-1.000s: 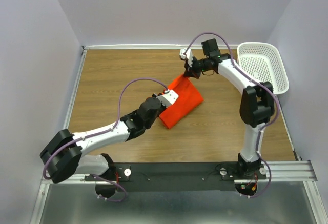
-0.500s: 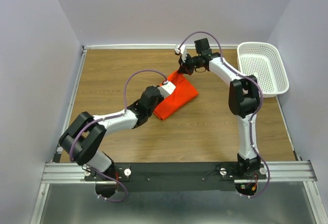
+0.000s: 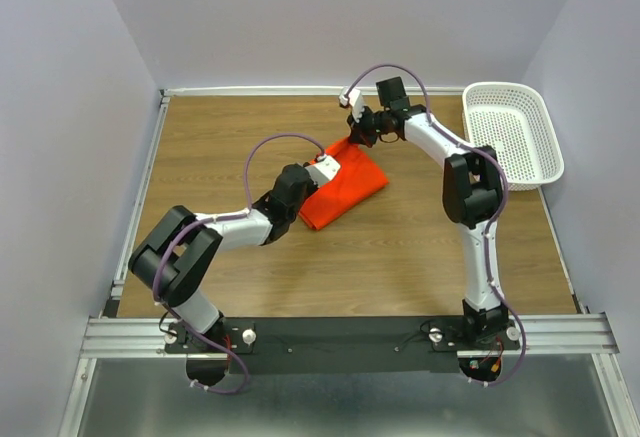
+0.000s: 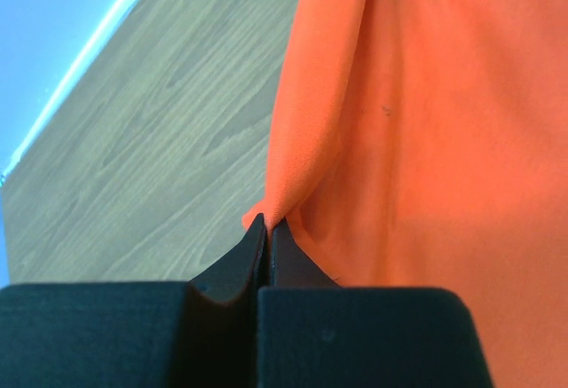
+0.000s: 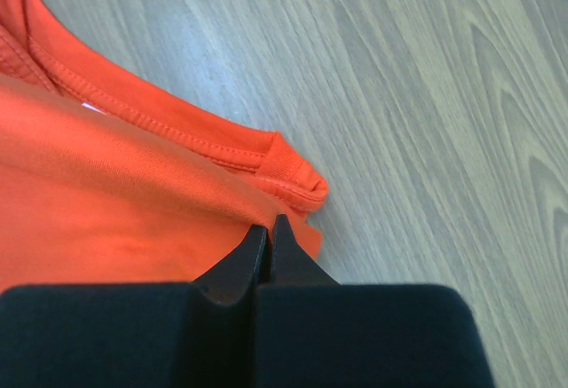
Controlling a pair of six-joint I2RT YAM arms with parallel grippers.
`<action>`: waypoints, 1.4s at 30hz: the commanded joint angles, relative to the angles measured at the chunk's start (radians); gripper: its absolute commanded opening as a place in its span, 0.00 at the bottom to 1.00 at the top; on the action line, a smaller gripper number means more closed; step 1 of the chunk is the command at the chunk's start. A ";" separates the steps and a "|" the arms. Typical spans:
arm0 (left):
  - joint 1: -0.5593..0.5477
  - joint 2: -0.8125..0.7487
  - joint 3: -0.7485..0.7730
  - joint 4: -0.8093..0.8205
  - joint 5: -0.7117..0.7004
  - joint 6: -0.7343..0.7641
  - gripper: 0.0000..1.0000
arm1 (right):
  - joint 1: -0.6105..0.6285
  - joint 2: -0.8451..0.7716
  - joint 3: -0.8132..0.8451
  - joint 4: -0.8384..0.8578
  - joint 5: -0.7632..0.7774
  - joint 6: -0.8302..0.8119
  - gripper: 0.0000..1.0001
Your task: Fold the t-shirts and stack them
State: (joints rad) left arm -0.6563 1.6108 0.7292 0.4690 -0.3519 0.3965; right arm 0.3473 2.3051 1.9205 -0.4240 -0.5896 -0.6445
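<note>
Wood-grain surface (image 3: 240,137) enclosed by pale walls, seen from above, with a white perforated basket (image 3: 505,127) at its far right corner. One orange-red t-shirt (image 3: 345,189) lies as a folded, slanted bundle near the middle of the surface, somewhat toward the far edge.

The left arm (image 3: 235,229) reaches from the near left corner to the bundle's left side. In the left wrist view its jaws are pressed together on a hanging fold of the t-shirt (image 4: 426,122), with bare surface (image 4: 151,122) to the left. The right arm (image 3: 470,187) bends over from the right to the bundle's far corner. In the right wrist view its jaws pinch a layer of the t-shirt (image 5: 106,193) just beside the stitched collar (image 5: 222,153).

Compared with one second earlier, the bundle has shifted toward the far left, its near corner now farther from the near edge. The left arm's elbow has swung in from the near left corner, and the right arm's elbow has drawn away from the basket. Against the half-second frame the bundle is almost unchanged; only the left elbow has crept slightly further right. Both pairs of jaws have kept their grip throughout.
</note>
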 commanded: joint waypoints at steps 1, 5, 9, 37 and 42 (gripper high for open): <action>0.012 0.011 0.006 0.108 0.024 0.053 0.00 | 0.002 -0.068 -0.046 0.057 0.086 0.012 0.01; 0.030 0.026 0.001 0.149 0.050 0.085 0.00 | 0.001 -0.099 -0.069 0.077 0.123 0.032 0.00; 0.050 0.061 0.024 0.163 0.070 0.105 0.00 | 0.001 -0.113 -0.089 0.097 0.140 0.049 0.01; 0.124 0.219 0.269 -0.065 0.117 0.082 0.00 | 0.001 -0.102 -0.129 0.166 0.277 0.152 0.00; 0.124 0.262 0.357 -0.122 0.064 0.053 0.61 | 0.001 -0.087 -0.129 0.224 0.347 0.227 0.24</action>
State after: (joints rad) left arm -0.5377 1.8309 1.0153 0.4076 -0.2485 0.4850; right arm 0.3477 2.2303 1.8004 -0.2779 -0.3325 -0.4946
